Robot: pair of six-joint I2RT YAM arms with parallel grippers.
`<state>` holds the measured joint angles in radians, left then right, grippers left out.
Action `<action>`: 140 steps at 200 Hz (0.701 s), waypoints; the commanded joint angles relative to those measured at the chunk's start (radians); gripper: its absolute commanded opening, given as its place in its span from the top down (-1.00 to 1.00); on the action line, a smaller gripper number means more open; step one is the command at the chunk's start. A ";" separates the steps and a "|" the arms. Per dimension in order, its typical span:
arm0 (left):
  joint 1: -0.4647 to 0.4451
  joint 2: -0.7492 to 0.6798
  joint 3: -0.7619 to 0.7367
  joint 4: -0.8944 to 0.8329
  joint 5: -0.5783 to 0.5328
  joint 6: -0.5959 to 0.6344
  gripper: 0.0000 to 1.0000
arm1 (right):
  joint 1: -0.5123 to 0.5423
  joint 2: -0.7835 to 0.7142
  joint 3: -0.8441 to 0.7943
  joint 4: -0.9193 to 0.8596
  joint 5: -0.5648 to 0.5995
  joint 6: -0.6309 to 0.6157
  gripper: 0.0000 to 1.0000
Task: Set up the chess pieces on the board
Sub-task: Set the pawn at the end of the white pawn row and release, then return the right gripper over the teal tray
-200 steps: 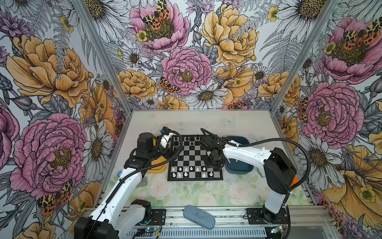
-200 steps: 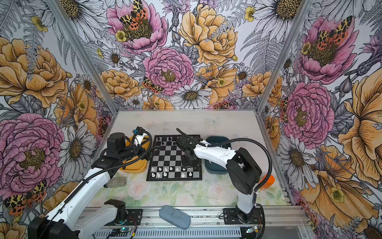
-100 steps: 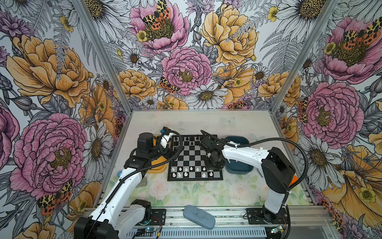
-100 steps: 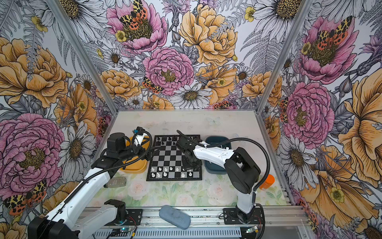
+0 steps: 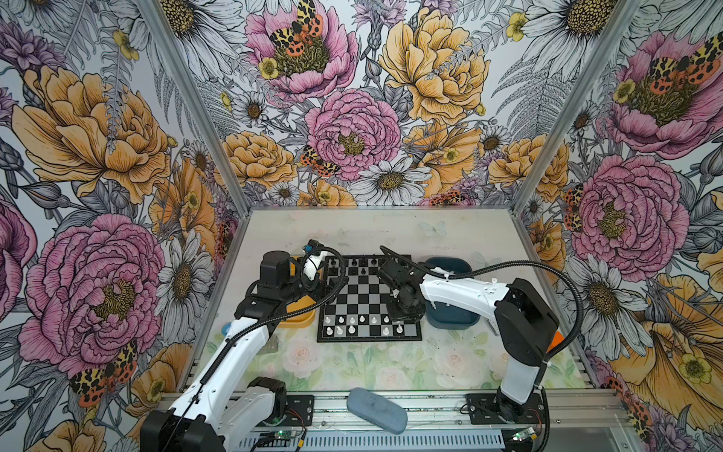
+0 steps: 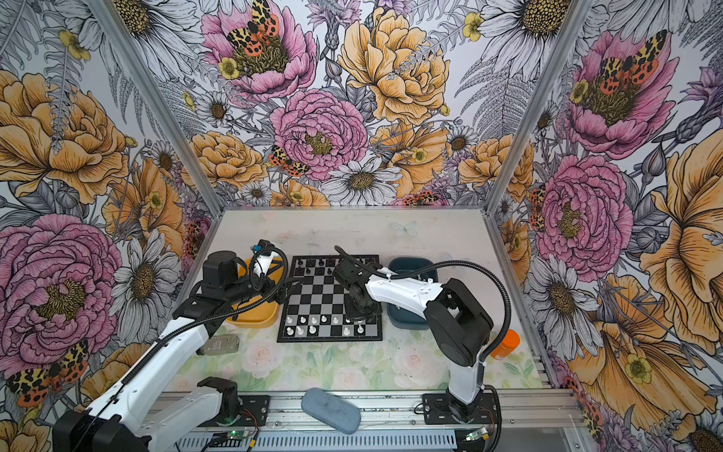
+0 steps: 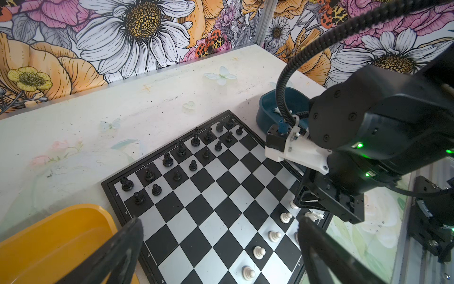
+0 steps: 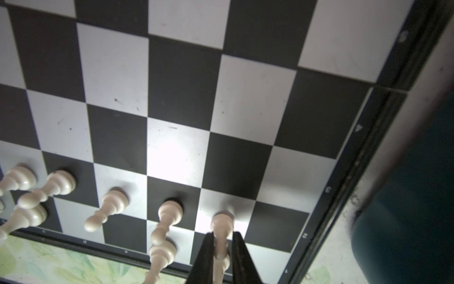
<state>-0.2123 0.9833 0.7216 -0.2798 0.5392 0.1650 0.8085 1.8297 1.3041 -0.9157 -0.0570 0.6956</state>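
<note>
Pawn (image 8: 222,221) stands upright on a pale square near the board's (image 8: 181,81) right edge, between the right hand's (image 8: 223,237) close-set fingers; gripping or merely flanking, I cannot tell. Best to spread gently and lift straight up. Left hand (image 7: 221,221) hangs spread wide.

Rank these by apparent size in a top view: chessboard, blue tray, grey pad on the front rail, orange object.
In a top view, largest first:
1. chessboard
2. blue tray
3. grey pad; unsure against the tray, since the right arm hides the tray's middle
4. orange object, partly hidden
</note>
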 commanded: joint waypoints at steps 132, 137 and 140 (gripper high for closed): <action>-0.004 -0.016 0.012 0.028 0.012 0.011 -0.98 | -0.184 -0.216 0.004 -0.023 0.048 -0.036 0.38; -0.002 -0.014 0.012 0.028 0.013 0.012 -0.98 | -0.199 -0.223 0.006 -0.037 0.055 -0.046 0.38; -0.002 -0.015 0.012 0.028 0.013 0.012 -0.98 | -0.212 -0.229 0.011 -0.052 0.065 -0.056 0.38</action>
<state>-0.2123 0.9833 0.7216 -0.2794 0.5392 0.1650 0.6659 1.6794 1.3041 -0.9092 -0.0467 0.6876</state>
